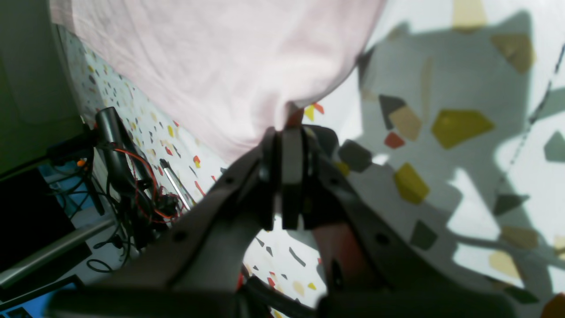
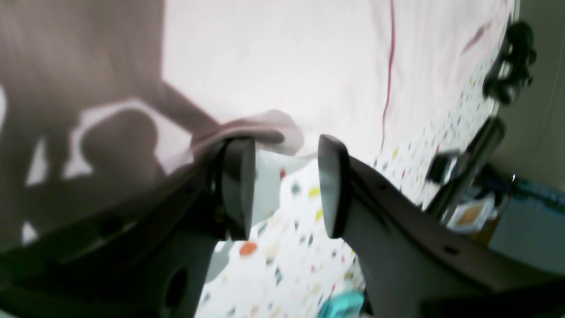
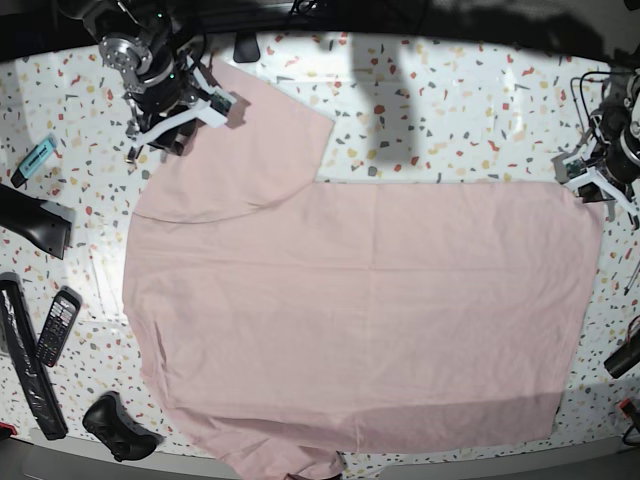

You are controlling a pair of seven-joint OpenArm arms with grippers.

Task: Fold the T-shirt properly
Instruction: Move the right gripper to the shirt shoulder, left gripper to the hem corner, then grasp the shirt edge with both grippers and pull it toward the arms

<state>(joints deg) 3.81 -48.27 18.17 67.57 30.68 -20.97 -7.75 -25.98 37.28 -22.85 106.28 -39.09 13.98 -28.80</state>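
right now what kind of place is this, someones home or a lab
Most likely a robotics lab bench, not a home: two arms flank a T-shirt spread on a terrazzo-patterned table, loose cables hang off its edge, and a remote lies on it.

The left tool [image 1: 291, 132] has its jaws pressed together, pinching the T-shirt [image 3: 360, 310] at its edge. The right tool [image 2: 284, 185] holds its jaws apart, gripping nothing, well above the desk [image 3: 450, 110].
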